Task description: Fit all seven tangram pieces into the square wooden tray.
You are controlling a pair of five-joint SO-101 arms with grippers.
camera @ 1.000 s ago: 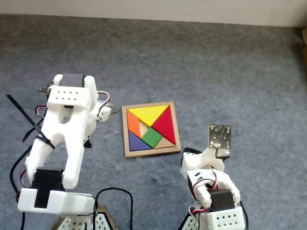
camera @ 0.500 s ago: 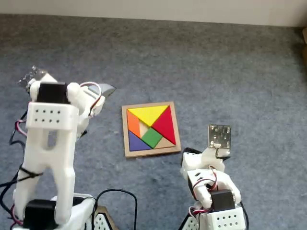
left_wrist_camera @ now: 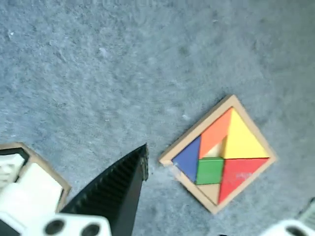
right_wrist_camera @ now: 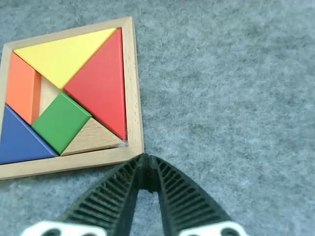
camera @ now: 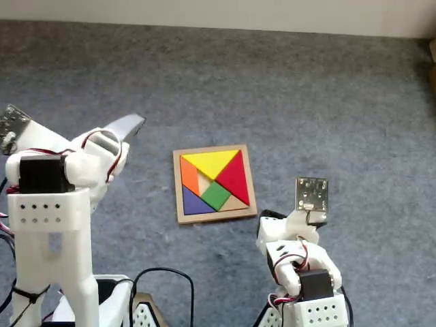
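**A:** Right end effector [right_wrist_camera: 147, 166]?

**B:** Pressed together, holding nothing. It is low over the worktop [camera: 320, 102], just beside the tray [right_wrist_camera: 132, 88], at its 5 o'clock in the high view.

**A:** And the left end effector [camera: 129, 125]?

**B:** Held high, well apart from the tray at its 10 o'clock. Spread or pressed together, I cannot tell.

**A:** Why are both off it?

**B:** I judge one small triangle is left to fetch. The tray sits mid-worktop with six of the seven pieces [camera: 208, 163] flat inside. Yellow is at 12, red at 3, orange at 9 and blue at 7. Green and one plain wood triangle lie in the middle and at 6.

**A:** Gaps?

**B:** One I can see, between orange, yellow and green; it looks unfinished.
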